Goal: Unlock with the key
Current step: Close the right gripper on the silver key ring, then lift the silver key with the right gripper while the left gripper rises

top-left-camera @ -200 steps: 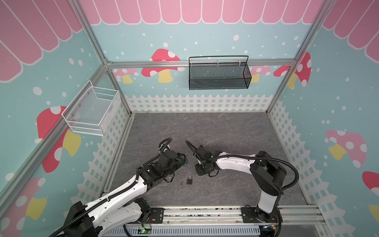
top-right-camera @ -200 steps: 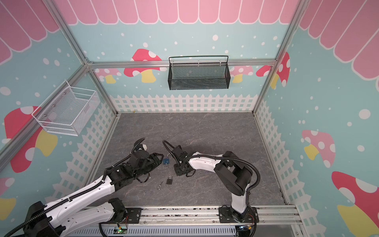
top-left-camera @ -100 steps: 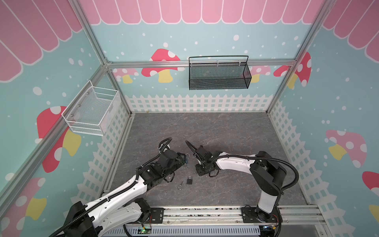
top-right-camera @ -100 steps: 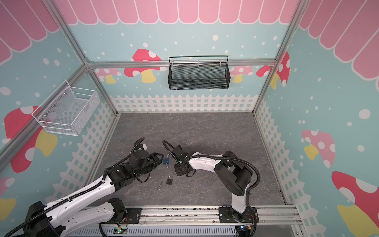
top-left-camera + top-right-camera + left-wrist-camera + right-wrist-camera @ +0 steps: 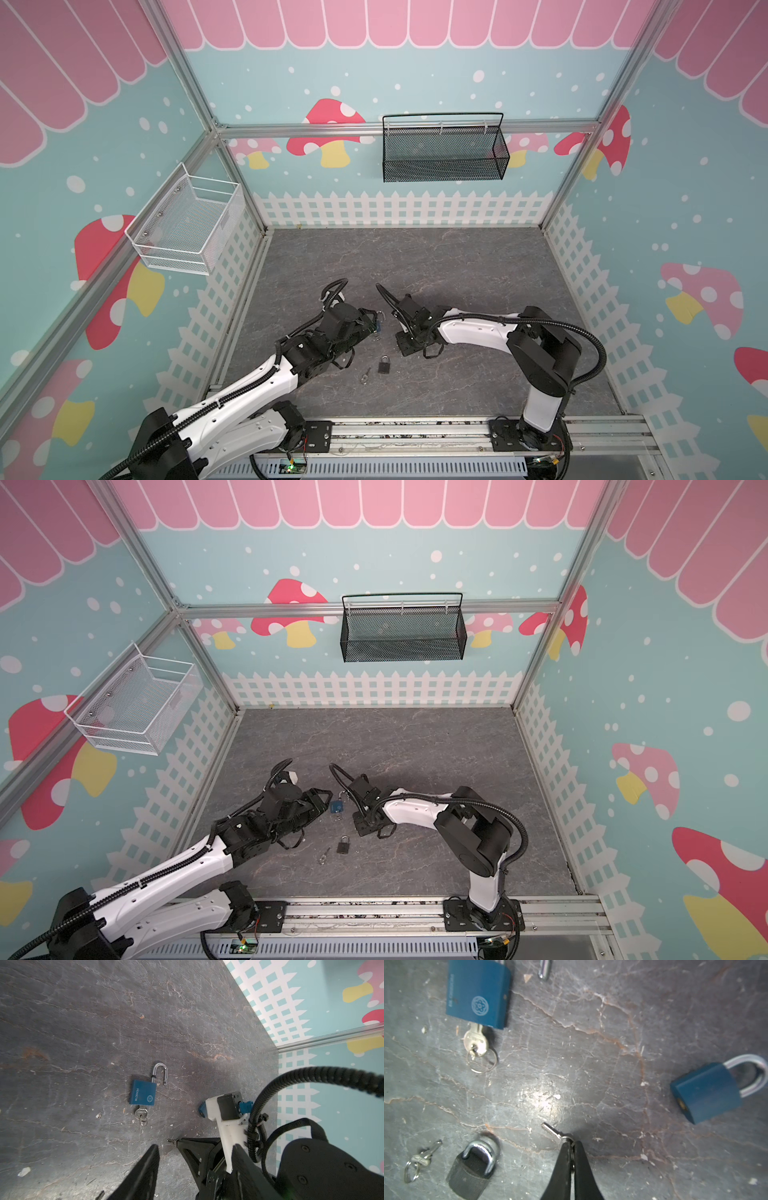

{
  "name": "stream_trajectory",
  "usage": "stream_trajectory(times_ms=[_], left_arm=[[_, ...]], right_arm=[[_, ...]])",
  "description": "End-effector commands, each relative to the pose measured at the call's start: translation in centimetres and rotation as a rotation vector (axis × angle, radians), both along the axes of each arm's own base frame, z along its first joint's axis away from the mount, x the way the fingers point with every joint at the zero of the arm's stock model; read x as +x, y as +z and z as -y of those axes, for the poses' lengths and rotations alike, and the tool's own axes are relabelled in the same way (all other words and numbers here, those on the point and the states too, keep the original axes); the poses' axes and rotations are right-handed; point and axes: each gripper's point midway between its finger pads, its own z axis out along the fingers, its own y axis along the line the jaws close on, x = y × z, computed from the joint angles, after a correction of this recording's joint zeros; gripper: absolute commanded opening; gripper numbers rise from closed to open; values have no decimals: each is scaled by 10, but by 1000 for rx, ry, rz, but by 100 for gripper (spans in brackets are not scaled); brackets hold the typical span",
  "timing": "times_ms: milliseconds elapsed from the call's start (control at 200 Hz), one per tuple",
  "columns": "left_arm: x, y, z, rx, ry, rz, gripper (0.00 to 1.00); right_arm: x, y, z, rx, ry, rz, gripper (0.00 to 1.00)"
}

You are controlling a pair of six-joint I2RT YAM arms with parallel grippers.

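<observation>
The right gripper is closed on a key. Its two fingers press together on the head and the ring, and the blade sticks out past the tips, close over the grey floor. The left wrist view also shows the blade tip at the end of this gripper.

The left gripper is well above the floor. Its jaws stand apart and there is nothing between them. Both fingers show in its wrist view.

Between the two grippers lies an open blue lock, flat on the floor. One end of its shackle is out of the body, and a second key with a ring sits in its keyhole. In both top views this lock is just beside the left gripper.

A shut blue lock also lies on the floor, well apart from the held key. The brass keyhole shows on its end.

Nearer to the rail lies a dark lock with its shackle closed. A small key on a ring lies just beside it and does not touch it.
</observation>
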Motion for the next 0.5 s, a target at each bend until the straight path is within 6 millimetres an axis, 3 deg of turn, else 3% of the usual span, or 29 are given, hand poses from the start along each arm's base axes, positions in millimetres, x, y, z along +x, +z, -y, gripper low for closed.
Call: stream_trajectory(times_ms=[0, 325, 495], left_arm=[[1, 6, -1, -43, 17, 15, 56], [0, 24, 10, -116, 11, 40, 56], [0, 35, 24, -165, -4, 56, 56]], right_arm=[[-4, 2, 8, -9, 5, 14, 5], [-1, 32, 4, 148, 10, 54, 0], [5, 61, 8, 239, -2, 94, 0]])
